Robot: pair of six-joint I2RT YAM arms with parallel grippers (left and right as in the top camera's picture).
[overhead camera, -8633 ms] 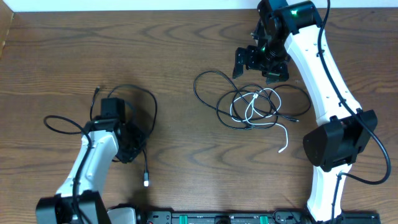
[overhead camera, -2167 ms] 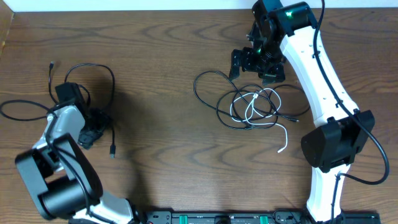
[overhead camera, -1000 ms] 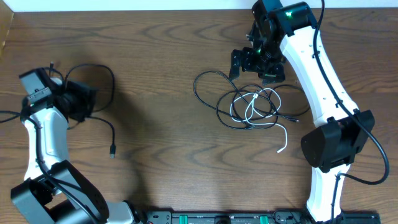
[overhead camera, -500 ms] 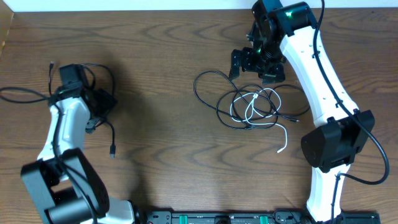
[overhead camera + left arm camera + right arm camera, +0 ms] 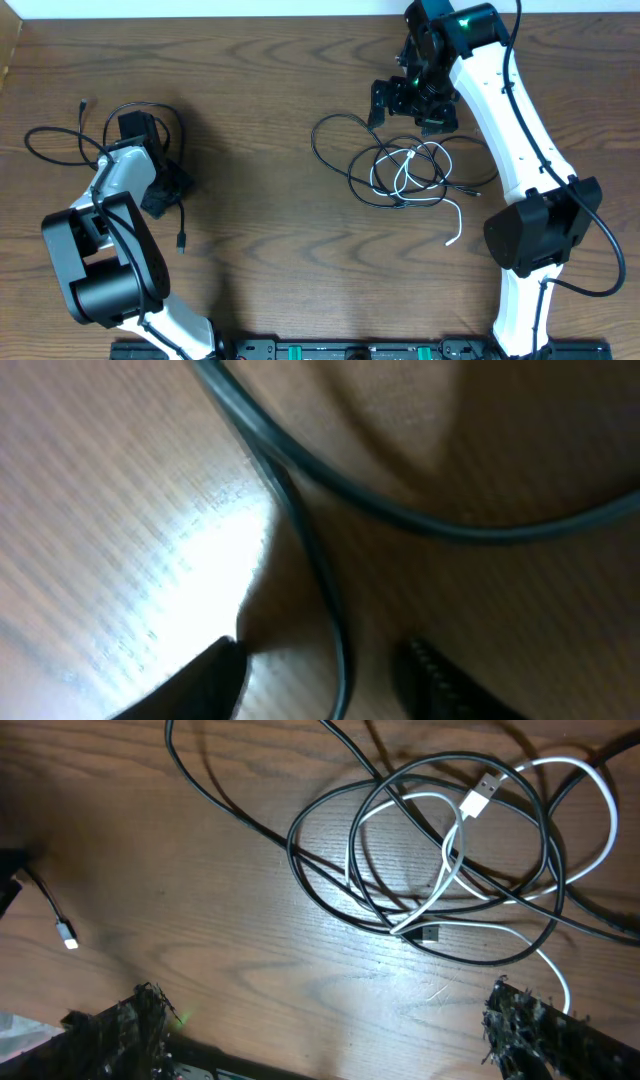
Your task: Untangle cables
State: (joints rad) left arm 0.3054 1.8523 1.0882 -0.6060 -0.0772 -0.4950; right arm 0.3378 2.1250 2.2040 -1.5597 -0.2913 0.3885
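While the left hand sits spread around a separate black cable at 9 o'clock on the surface, the right hand, wide open and empty at 12 o'clock of the black-and-white tangle, should pinch just one outer loop.

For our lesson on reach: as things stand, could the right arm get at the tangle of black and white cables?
Probably yes. The right arm hangs just beyond the tangle, jaws wide open, and its wrist view shows the cables lying on the table with nothing over them.
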